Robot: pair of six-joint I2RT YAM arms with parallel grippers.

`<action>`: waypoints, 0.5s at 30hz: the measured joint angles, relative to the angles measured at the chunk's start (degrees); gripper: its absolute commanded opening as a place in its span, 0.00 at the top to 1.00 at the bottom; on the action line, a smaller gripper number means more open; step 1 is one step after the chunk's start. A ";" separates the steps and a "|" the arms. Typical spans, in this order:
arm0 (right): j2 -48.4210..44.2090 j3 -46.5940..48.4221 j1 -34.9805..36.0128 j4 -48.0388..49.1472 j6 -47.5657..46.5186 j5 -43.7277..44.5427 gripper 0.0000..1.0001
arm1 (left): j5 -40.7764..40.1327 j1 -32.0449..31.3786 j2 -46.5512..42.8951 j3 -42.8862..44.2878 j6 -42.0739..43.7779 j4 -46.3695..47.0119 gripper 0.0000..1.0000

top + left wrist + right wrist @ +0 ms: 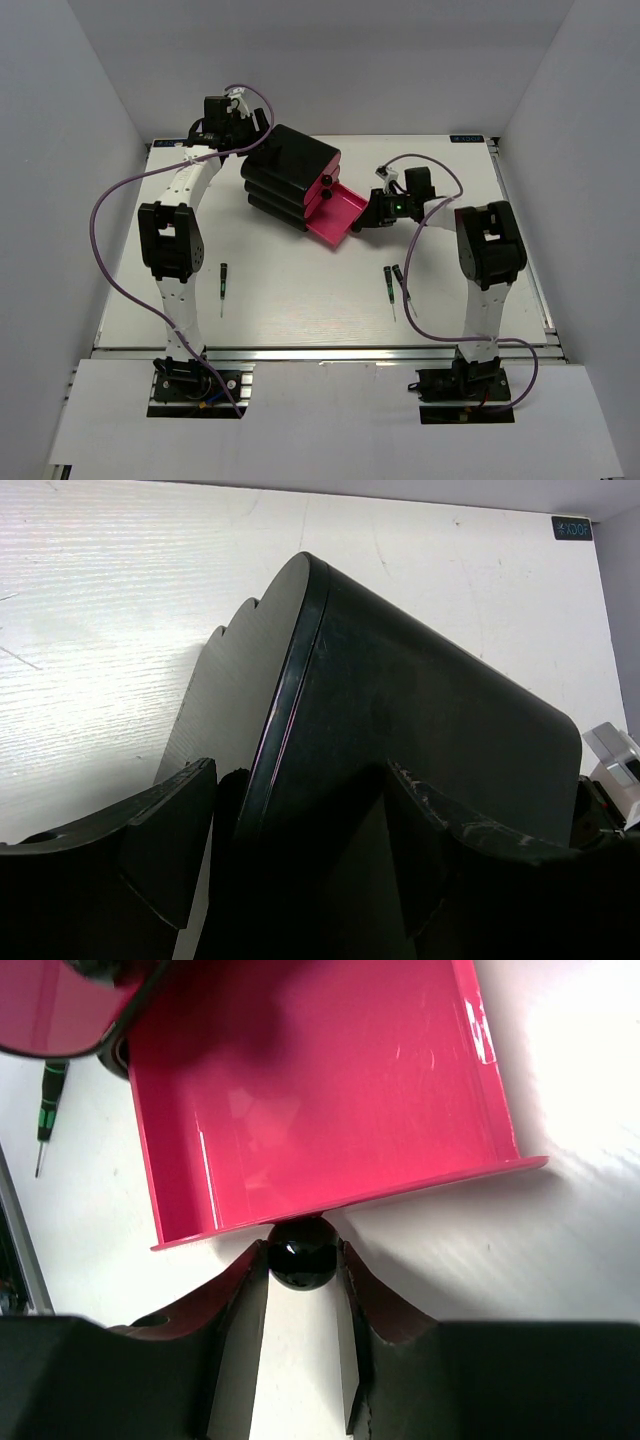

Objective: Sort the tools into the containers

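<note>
The black box (288,165) stands at the back middle with its two upper pink drawers closed. The lowest pink drawer (338,215) is pulled out and looks empty in the right wrist view (320,1090). My right gripper (372,212) is shut on that drawer's black knob (302,1252). My left gripper (243,132) is open, its jaws straddling the box's rear top edge (300,680). One thin screwdriver (222,285) lies front left. Two more (389,285) (402,283) lie front right. No wrench is in view.
Purple cables loop from both arms over the table (300,310). The right arm's elbow (490,245) stands near the two right screwdrivers. A screwdriver with green handle marks (47,1100) shows beside the drawer's left wall. Grey walls enclose the table.
</note>
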 measured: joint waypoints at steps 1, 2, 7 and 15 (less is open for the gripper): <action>-0.44 -0.50 -0.20 -0.57 -0.52 0.02 0.76 | 0.02 0.02 0.00 0.00 0.00 0.00 0.24; -0.94 -0.98 -0.39 -1.09 -1.22 0.02 0.70 | 0.04 0.04 0.00 0.00 0.00 0.00 0.24; -3.45 -1.75 -0.66 -5.49 -5.20 -0.52 0.37 | -0.90 0.11 -0.04 0.07 -0.57 -0.57 0.20; -15.06 -1.79 -1.07 -13.42 -15.65 -1.22 0.37 | -13.33 1.38 -5.31 -2.80 -3.67 -6.01 0.24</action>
